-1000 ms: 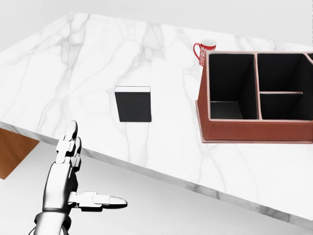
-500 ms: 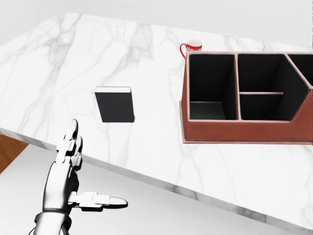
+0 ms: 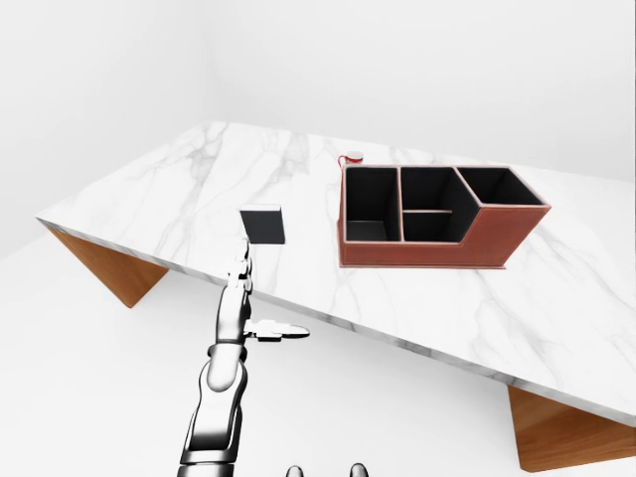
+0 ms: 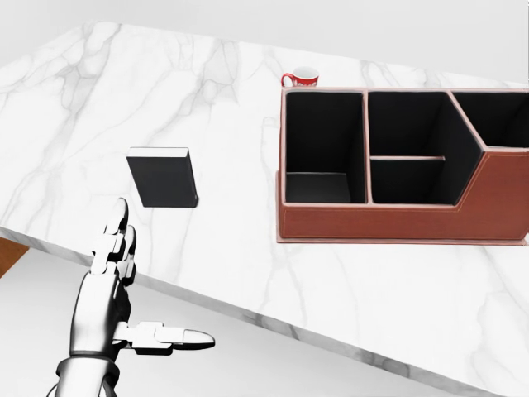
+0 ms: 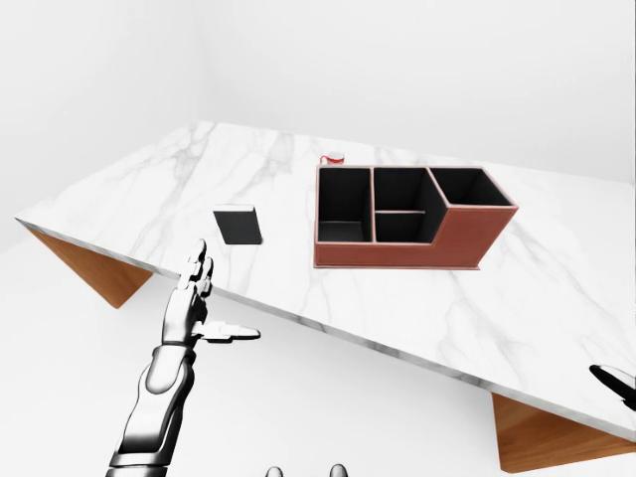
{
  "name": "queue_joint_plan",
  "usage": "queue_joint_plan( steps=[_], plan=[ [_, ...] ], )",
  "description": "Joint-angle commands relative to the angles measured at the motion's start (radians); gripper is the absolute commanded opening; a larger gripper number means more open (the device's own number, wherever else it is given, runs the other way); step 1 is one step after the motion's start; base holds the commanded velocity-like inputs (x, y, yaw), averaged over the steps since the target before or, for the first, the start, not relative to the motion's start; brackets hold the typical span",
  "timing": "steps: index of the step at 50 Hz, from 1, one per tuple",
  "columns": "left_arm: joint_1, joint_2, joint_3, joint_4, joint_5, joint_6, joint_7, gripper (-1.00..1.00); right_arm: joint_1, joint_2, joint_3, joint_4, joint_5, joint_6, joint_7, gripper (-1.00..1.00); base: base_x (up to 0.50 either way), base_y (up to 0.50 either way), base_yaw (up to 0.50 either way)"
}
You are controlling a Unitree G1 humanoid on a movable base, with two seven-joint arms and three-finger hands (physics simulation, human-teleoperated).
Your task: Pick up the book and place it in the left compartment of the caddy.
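- While the left hand hangs off the near edge of the bench, its fingers are spread apart and hold nothing; it is short of the book and not touching it.
- Book: one, dark, standing upright on the bench just above the left hand in the head view, well apart from the caddy.
- Caddy: one, brown, to the right of the book. Three dark compartments show fully, plus a fourth at the right end. The left compartment appears empty.
- Mug: one, red and white, just above the caddy's top-left corner.
- Right hand: only a dark tip shows at the right edge of the right-eye view; its finger state cannot be determined.
- Task status, as a judgement: nothing completed. Reach, grasp, lift, transfer and release all remain.
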Motion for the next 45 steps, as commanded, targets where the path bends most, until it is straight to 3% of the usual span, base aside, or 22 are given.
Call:
queue_joint_plan(
  steps=[1, 24, 45],
  plan=[
    [0.0, 0.001, 0.0, 0.001, 0.002, 0.0, -0.002, 1.0, 0.003, 0.002, 0.0, -0.006, 0.001, 0.0, 0.001, 1.0, 0.07, -0.19, 0.0],
    [0.007, -0.001, -0.006, -0.008, 0.008, 0.0, -0.01, 1.0, 0.003, 0.002, -0.002, -0.005, 0.008, 0.0, 0.006, 1.0, 0.07, -0.18, 0.0],
    [0.006, -0.001, -0.008, -0.008, 0.013, 0.0, -0.01, 1.0, 0.003, 0.002, 0.003, -0.002, -0.011, 0.0, 0.003, 1.0, 0.01, -0.01, 0.0]
  ],
)
